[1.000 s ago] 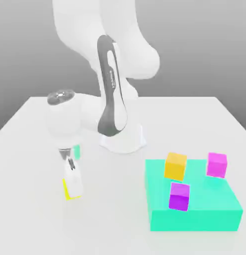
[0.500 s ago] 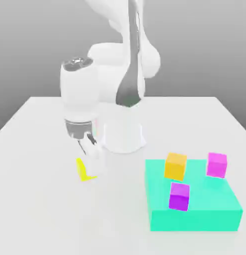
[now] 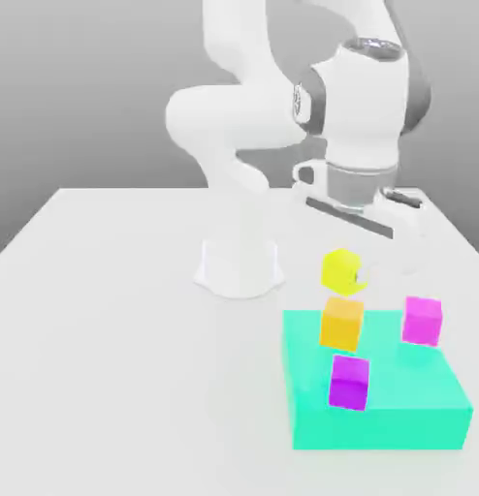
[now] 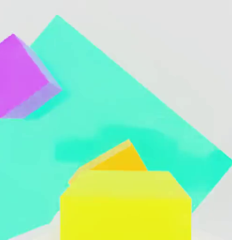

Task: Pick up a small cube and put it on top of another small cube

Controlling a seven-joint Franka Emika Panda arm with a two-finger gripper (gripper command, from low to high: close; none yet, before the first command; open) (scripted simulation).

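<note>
Pincer (image 3: 355, 274) clamped on yellow cube (image 3: 341, 272), pointing down, arm bent over, cube just above orange cube (image 3: 341, 324) w/ slight gap.

The arm (image 3: 253, 116) is made of smooth white rounded parts, like fat tubes joined together. A dark grey band is seen where two of the parts meet. A round grey cap is set on the thick white part near the hand. Below that part a grey ring is seen, and under it a flat white and grey piece. A white round base (image 3: 239, 268) is set on the table.
</note>
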